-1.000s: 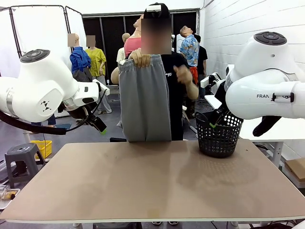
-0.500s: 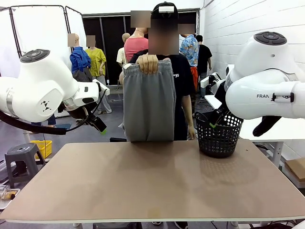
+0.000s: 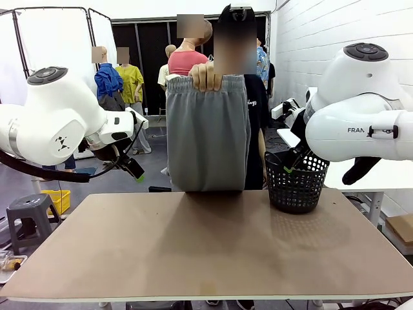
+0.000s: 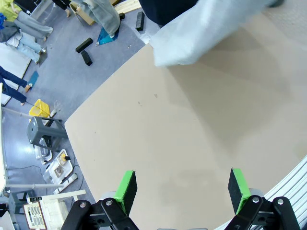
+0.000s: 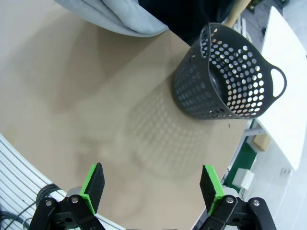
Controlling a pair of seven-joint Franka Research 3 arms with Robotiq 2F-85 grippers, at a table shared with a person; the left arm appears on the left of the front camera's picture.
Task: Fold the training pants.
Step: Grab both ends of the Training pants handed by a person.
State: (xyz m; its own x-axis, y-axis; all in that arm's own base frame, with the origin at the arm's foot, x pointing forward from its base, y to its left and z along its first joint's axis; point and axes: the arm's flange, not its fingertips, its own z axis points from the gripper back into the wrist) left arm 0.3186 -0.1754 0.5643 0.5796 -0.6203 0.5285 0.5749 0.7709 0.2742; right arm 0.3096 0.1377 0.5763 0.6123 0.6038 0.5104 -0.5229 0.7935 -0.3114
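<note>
Grey jersey training pants [image 3: 208, 132] hang by the waistband from the person's hand [image 3: 206, 77] above the table's [image 3: 206, 258] far edge, probably to straighten them before laying flat. Left claw [image 4: 182, 189] and right claw [image 5: 152, 184] hover spread, empty.

front: level, across table [image 3: 206, 245] | wrists: high, looking down — all share it

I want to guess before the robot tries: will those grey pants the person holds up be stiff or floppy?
Probably floppy: the training pants hang limp from the person's hand at the gathered waistband. Likely light, since that one hand seems to carry them. Pushed on the table, they would probably bunch rather than slide; their lower end shows soft folds.
</note>
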